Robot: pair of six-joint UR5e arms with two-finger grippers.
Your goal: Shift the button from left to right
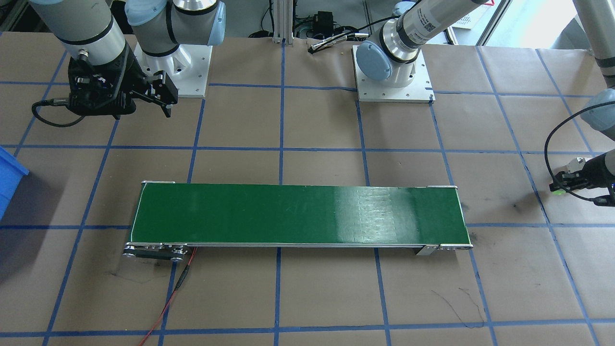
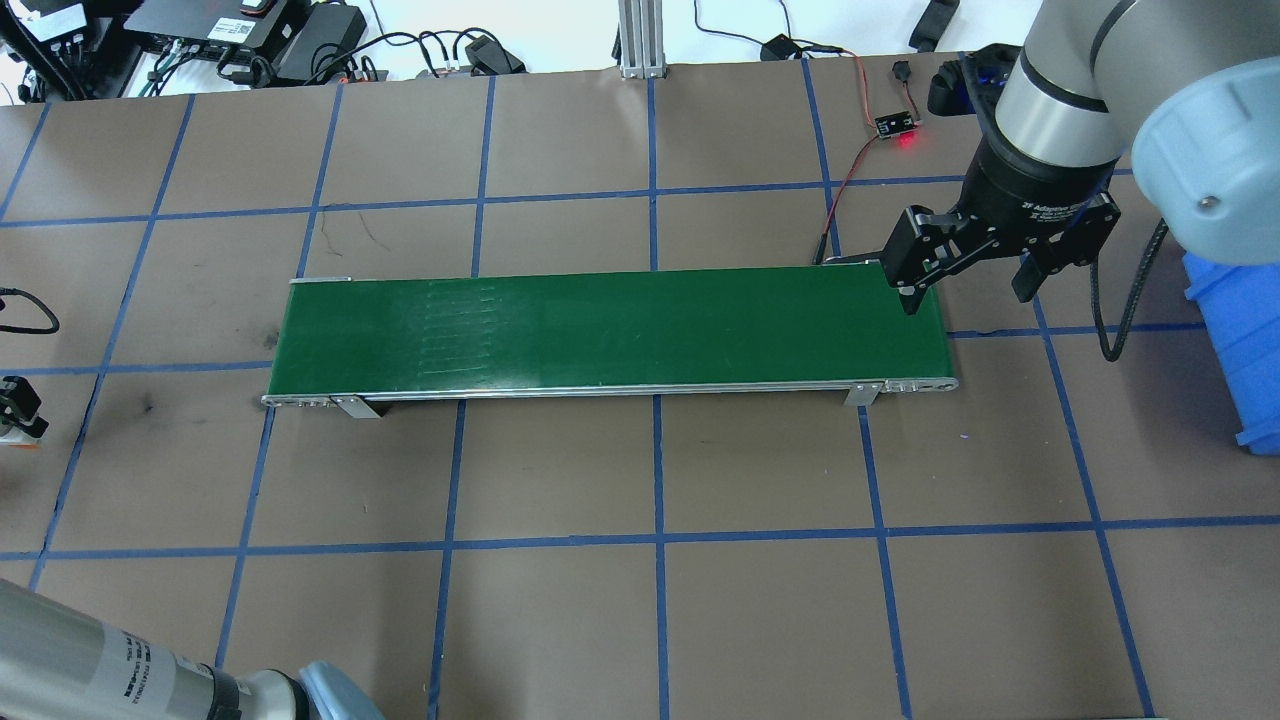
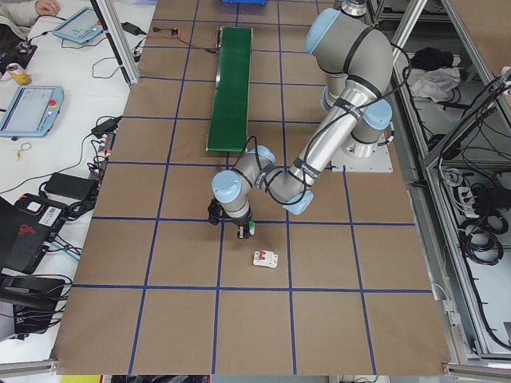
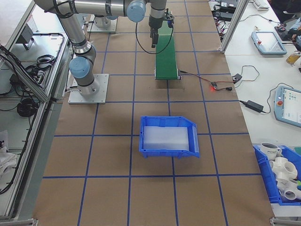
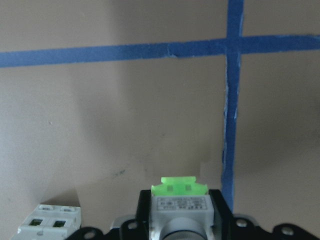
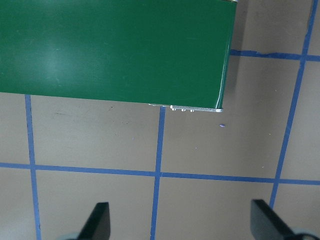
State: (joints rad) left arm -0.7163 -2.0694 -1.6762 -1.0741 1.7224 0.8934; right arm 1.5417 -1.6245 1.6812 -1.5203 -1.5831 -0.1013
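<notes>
Button [image 5: 179, 207] sits clamped in the left gripper [image 5: 180, 227], seemingly just lifted off the bench [image 5: 125, 125] beside a breaker [image 5: 50, 220]. Carry it level to the conveyor [image 2: 600, 330]. Right gripper [image 2: 985, 270] waits, jaws apart.

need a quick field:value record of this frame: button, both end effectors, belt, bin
button: held in left end effector, off the belt's left end, just above the table
left end effector: shut on button
right end effector: open, empty, hovering at the belt's right end
conveyor belt: green surface bare
circuit breaker: lying on the paper beside the left end effector
blue bin: on the table beyond the belt's right end
</notes>
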